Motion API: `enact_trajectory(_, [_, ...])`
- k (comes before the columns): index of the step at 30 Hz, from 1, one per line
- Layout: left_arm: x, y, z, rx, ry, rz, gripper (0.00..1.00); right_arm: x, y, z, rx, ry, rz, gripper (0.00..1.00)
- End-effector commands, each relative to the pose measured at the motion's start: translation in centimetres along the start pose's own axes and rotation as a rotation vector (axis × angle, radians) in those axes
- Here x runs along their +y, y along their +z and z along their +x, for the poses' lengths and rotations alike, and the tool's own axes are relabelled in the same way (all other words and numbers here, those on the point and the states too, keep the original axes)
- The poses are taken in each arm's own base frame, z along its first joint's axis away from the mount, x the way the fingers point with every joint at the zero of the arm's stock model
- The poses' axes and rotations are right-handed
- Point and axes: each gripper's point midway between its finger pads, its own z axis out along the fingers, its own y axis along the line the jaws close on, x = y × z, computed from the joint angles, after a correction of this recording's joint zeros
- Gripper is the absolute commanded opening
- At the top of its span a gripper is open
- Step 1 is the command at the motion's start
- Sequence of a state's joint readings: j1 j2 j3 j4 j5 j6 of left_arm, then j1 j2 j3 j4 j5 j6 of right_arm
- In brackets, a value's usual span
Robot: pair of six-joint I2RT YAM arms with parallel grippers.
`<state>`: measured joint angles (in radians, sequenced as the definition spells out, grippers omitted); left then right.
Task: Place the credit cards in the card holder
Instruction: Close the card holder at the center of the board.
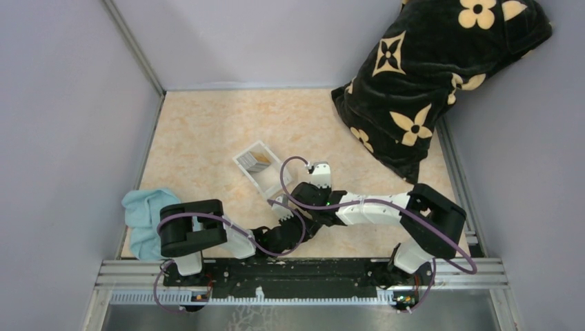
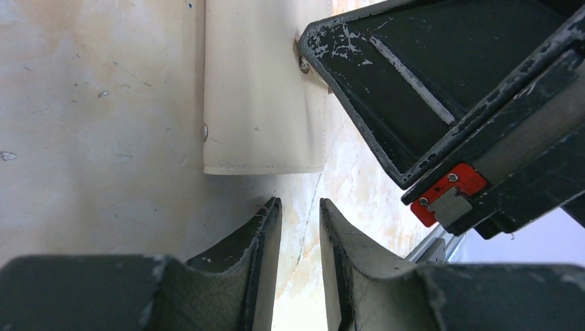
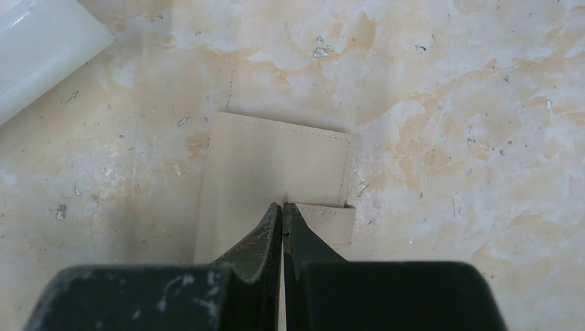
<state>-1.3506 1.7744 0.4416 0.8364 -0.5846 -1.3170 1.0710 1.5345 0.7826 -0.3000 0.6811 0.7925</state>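
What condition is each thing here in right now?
card holder: folded shut, flat on the table.
credit cards: inside the white tray.
left hand: slightly open, empty.
right hand: shut, tips at the card holder.
blue cloth: crumpled.
pillow: propped in the far corner.

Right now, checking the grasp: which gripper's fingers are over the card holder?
The right gripper: its shut fingers overlap the card holder; the left gripper has fingers stopping short of it.
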Motion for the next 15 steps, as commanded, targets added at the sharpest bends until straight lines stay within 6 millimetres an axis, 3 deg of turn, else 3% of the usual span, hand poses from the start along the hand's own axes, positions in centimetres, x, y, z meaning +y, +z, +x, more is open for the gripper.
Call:
enact_trajectory(1, [7.4,-1.0,1.1,0.052,0.172,-0.206,0.36,0.6,-0.7,-0.1,-0.025,0.036,-0.026,0.0])
enact_trajectory(15, [7.5,-1.0,1.0,0.052,0.18,-0.216,0.36,-1.3,-0.9,2.7,-0.062,0.095,0.05,0.0])
